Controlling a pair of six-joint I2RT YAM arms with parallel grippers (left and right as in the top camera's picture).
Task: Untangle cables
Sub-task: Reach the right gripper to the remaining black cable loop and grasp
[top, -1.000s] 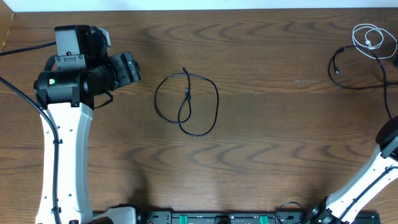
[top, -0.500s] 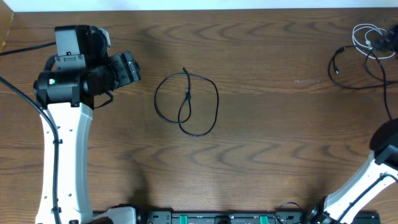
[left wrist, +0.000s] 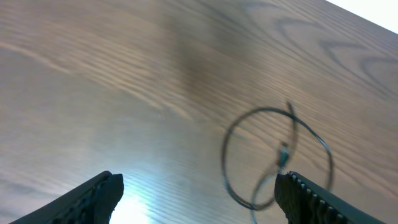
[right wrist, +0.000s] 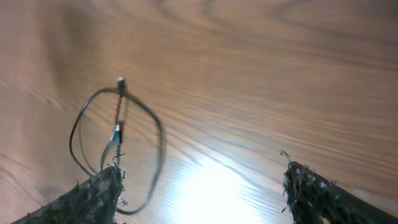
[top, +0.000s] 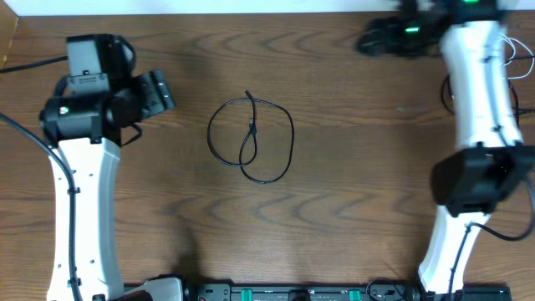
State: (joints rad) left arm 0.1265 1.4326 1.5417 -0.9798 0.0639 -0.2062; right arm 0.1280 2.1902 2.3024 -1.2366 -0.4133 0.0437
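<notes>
lying in a loose crossed loop on the wooden table [top: 334,192], the black cable [top: 252,125] sits out ahead of the left claw [top: 163,90] and farther ahead of the right claw [top: 368,40], between the two, both claws spread wide, empty, touching nothing.

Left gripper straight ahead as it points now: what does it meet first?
Likely bare table; in the wrist view the black cable lies just right of the line from the left gripper. Depth is unclear.
</notes>
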